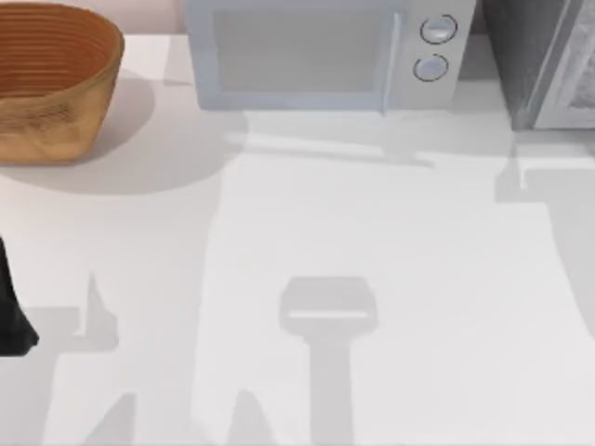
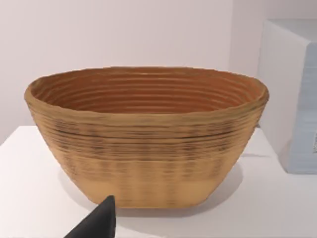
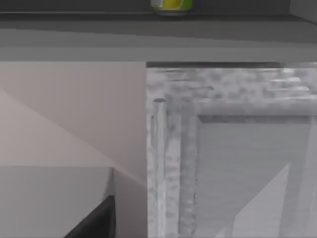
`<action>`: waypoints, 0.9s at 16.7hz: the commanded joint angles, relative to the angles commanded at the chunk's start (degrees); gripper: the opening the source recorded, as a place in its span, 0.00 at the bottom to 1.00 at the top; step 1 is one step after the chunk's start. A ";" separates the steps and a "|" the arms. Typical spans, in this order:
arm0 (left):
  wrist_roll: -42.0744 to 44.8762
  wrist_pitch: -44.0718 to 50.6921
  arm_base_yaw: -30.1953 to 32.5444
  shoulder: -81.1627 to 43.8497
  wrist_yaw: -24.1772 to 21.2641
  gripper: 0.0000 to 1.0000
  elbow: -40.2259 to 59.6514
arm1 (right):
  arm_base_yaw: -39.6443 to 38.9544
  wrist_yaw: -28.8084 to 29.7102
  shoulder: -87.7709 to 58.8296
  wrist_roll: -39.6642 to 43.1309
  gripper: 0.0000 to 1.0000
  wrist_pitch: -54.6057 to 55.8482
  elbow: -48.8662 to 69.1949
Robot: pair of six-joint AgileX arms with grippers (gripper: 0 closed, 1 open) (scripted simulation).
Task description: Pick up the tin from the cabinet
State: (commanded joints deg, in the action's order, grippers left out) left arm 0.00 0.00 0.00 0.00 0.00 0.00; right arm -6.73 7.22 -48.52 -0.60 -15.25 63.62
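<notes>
Tin (image 3: 171,5) on cabinet (image 3: 228,148) shelf — basket (image 1: 51,79) (wicker) apart.

The left arm (image 1: 13,311) shows as a dark shape at the left edge of the top view, low over the desk. One dark fingertip (image 2: 99,220) of the left pincer juts into the left wrist view, and one dark fingertip (image 3: 96,220) of the right pincer into the right wrist view.

Overhead — wrists far apart (left at basket (image 1: 51,79), right at cabinet)
</notes>
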 joint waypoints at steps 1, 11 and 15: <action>0.00 0.00 0.00 0.00 0.00 1.00 0.00 | -0.52 0.54 -3.71 -0.04 1.00 -1.17 4.83; 0.00 0.00 0.00 0.00 0.00 1.00 0.00 | -3.80 4.00 -27.14 -0.29 1.00 -8.55 35.71; 0.00 0.00 0.00 0.00 0.00 1.00 0.00 | -3.85 4.05 -27.53 -0.30 1.00 -8.66 36.18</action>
State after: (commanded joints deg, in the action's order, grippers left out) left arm 0.00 0.00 0.00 0.00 0.00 0.00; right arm -10.58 11.27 -76.05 -0.90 -23.92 99.80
